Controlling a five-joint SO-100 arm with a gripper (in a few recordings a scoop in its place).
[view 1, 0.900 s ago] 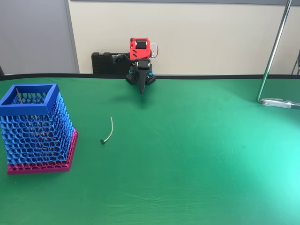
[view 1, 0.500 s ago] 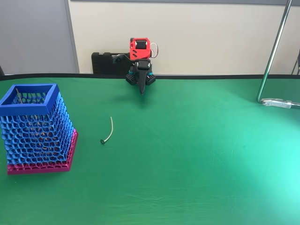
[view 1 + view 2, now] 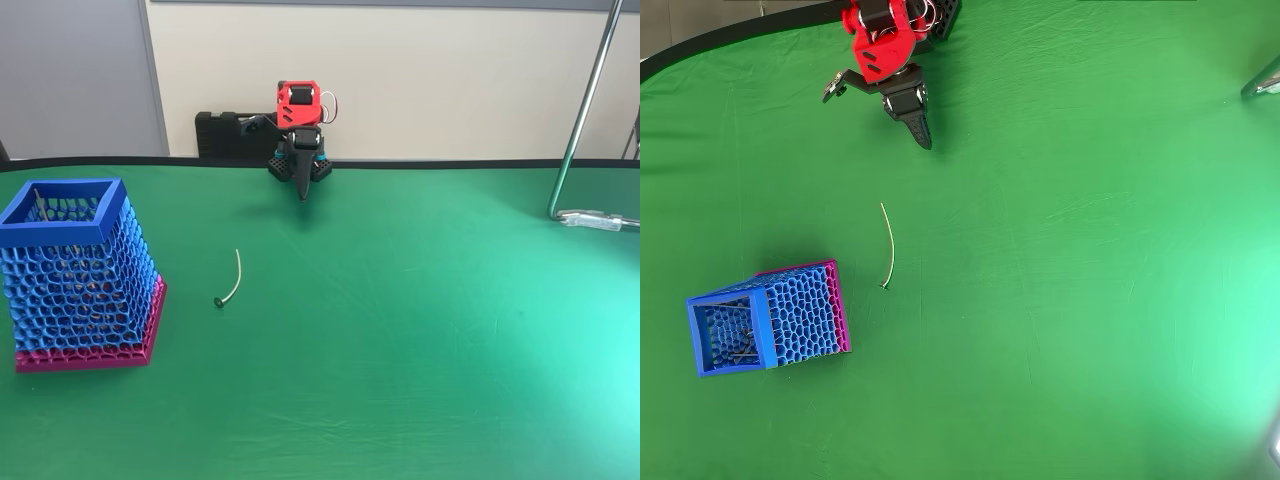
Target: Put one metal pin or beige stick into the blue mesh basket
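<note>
the gripper (image 3: 303, 192) is seen at the upper centre of the fixed view, its fingers seemingly pressed together, clamped on nothing. the pin (image 3: 232, 279) is laid on the green table (image 3: 420, 330), right of the blue mesh basket (image 3: 78, 275) at left.

table cover (image 3: 420, 330): green cloth, matt, faintly creased | basket (image 3: 75, 275): blue plastic honeycomb mesh, matt | pole (image 3: 585, 100), upper right: shiny metal
</note>
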